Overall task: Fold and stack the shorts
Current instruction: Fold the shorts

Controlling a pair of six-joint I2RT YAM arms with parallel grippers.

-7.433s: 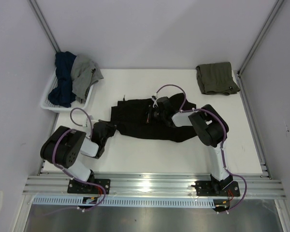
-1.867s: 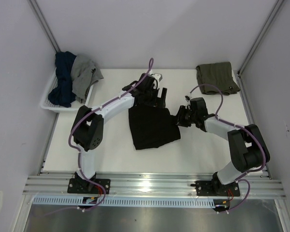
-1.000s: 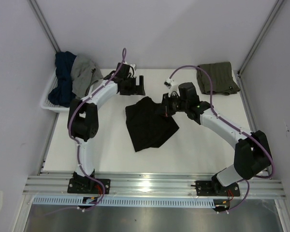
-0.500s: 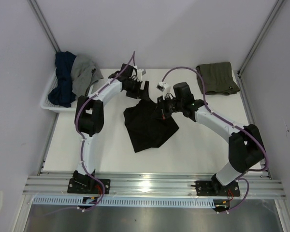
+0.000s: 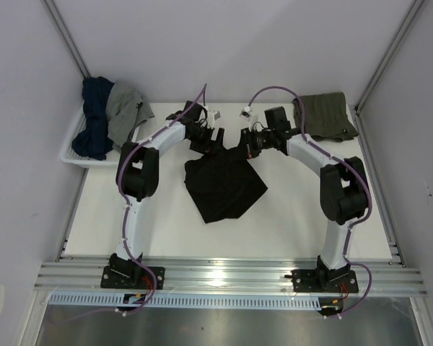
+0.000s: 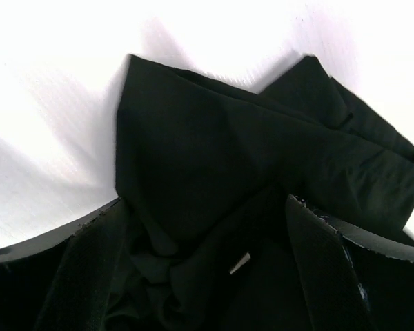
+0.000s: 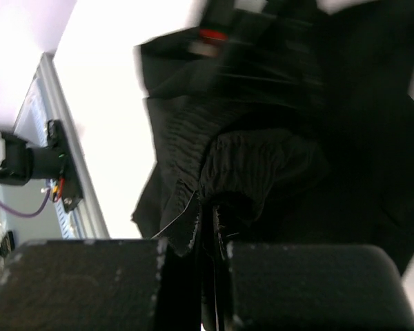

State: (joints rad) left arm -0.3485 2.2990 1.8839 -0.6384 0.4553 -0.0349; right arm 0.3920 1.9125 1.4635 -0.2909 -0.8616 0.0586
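Note:
The black shorts point(image 5: 224, 189) lie folded over in the middle of the white table, with their far edge drawn up. My right gripper point(image 5: 247, 146) is shut on that edge, and the right wrist view shows the gathered black hem point(image 7: 248, 165) pinched in the right gripper point(image 7: 208, 208). My left gripper point(image 5: 211, 141) hovers open over the far left corner. In the left wrist view its fingers point(image 6: 62, 276) stand wide apart on either side of bunched black cloth point(image 6: 214, 179). The olive-green shorts point(image 5: 323, 115) lie folded at the far right corner.
A white basket point(image 5: 71, 153) at the far left holds dark blue and grey clothes point(image 5: 112, 115). Metal rails point(image 5: 216, 274) run along the near edge, and grey walls close in both sides and the back.
The right gripper has carried the shorts' edge farther back and to the right. The left gripper has moved back and to the right and now straddles the cloth's far corner.

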